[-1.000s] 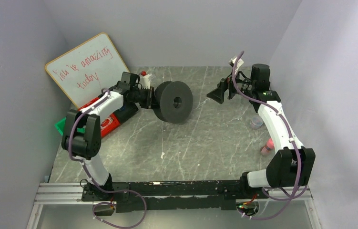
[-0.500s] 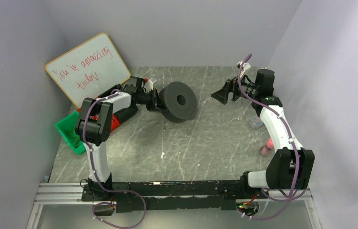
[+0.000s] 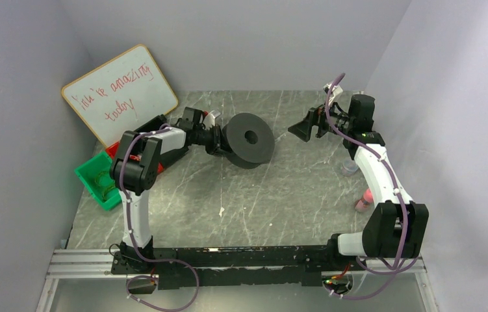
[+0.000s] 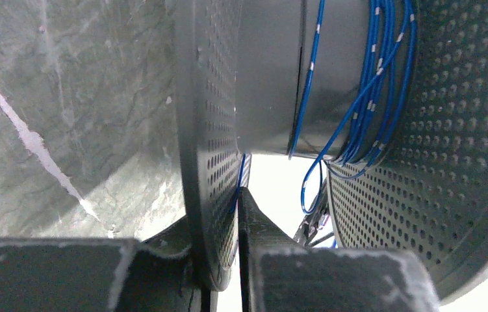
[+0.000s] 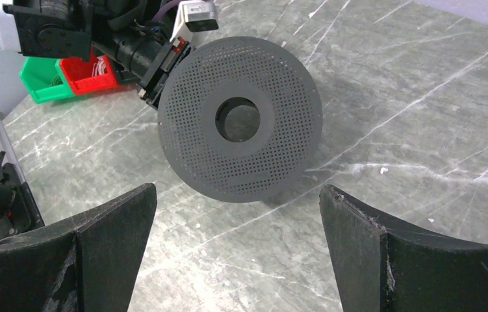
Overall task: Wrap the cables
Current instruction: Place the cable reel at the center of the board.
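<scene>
A dark grey perforated spool [image 3: 249, 140] is tilted at the back middle of the table. My left gripper [image 3: 218, 140] is shut on its near flange [image 4: 208, 130]. In the left wrist view the very thin blue cable [image 4: 364, 84] lies in loose loops round the spool's hub, and one strand runs down between the flange and my inner finger [image 4: 254, 227]. My right gripper [image 3: 299, 130] is open and empty, held above the table to the right of the spool. The right wrist view shows the spool's outer face [image 5: 241, 120] between the spread fingers; no cable shows there.
A whiteboard [image 3: 121, 91] leans in the back left corner. A green bin [image 3: 98, 182] and a red bin [image 3: 138, 162] sit under the left arm. A small clear cup [image 3: 349, 167] and a pink bottle [image 3: 364, 198] stand beside the right arm. Walls enclose the table.
My left arm has swung its elbow forward and lowered the spool, moving it slightly to the right. My right gripper shifted slightly right, then stayed still and open.
</scene>
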Tool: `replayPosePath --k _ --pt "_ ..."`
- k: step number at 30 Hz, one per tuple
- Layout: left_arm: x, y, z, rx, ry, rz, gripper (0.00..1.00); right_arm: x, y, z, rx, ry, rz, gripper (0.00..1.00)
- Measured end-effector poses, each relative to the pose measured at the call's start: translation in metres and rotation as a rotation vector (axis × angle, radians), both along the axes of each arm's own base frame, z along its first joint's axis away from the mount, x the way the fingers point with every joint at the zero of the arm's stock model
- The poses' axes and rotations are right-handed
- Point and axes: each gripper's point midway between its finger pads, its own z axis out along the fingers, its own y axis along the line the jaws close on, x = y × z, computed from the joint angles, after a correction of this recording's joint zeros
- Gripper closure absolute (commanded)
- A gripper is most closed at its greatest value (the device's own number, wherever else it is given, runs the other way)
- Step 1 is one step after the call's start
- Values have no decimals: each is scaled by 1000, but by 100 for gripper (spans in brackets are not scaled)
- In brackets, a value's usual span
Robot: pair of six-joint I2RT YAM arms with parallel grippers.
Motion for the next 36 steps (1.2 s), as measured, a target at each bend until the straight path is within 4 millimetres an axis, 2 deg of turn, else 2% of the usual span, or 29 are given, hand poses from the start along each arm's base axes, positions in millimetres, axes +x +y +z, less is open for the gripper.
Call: replayPosePath --k 5,8,27,31,36 --pt "-3 1 -7 26 20 2 75 0 0 1 9 7 -2 1" --pt "-3 3 -10 44 25 10 66 0 1 1 11 8 0 1" --pt "-8 16 -24 154 6 -17 64 -3 3 2 25 17 16 1" --pt "-8 21 -27 195 -8 -30 54 -3 4 2 27 18 16 1" --pt "-8 32 -35 277 -9 -27 51 -3 4 2 27 19 16 1"
